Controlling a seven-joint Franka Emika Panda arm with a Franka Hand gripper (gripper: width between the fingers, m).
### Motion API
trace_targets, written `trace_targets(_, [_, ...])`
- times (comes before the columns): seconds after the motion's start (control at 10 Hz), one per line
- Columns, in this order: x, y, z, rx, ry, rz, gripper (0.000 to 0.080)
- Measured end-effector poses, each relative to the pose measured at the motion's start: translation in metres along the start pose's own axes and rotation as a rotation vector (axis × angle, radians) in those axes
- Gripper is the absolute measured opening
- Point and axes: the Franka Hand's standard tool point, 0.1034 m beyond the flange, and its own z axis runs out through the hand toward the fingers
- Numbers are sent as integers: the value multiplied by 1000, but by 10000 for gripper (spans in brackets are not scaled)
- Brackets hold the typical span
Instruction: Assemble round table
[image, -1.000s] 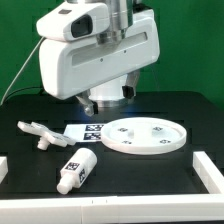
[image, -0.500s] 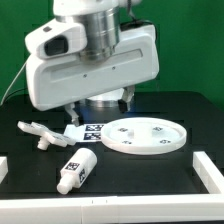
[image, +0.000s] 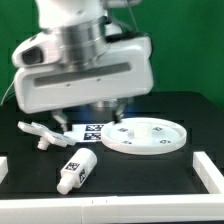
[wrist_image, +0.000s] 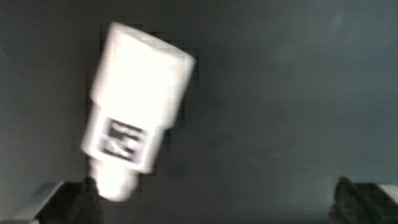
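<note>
One disc (image: 150, 141), one leg (image: 75, 171), one foot piece (image: 38, 133).

White arm (image: 85, 65) tilted downward, fingers (wrist_image: 75, 203) spread wide, empty

The exterior view is bright and clear, and the black tabletop (image: 150, 190) shows little shine. The wrist view is dim and blurry, and the leg (wrist_image: 139, 105) looks smeared.
</note>
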Motion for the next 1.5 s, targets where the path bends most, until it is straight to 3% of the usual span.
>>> trace_targets(0.2, [8,17,17,13,7,123,649])
trace_targets(0.5, [9,14,18,13,10,118,649])
trace_targets(0.7, [10,32,52,3,2,129,649])
trace_targets(0.9, [16,28,72,-11,25,123,649])
trace_targets(1.2, [17,28,73,-13,36,122,624])
trace_targets(1.3, [17,28,73,-13,36,121,451])
trace_targets(1.4, [17,28,73,-13,36,121,451])
trace_targets(1.5, [17,28,73,-14,36,100,318])
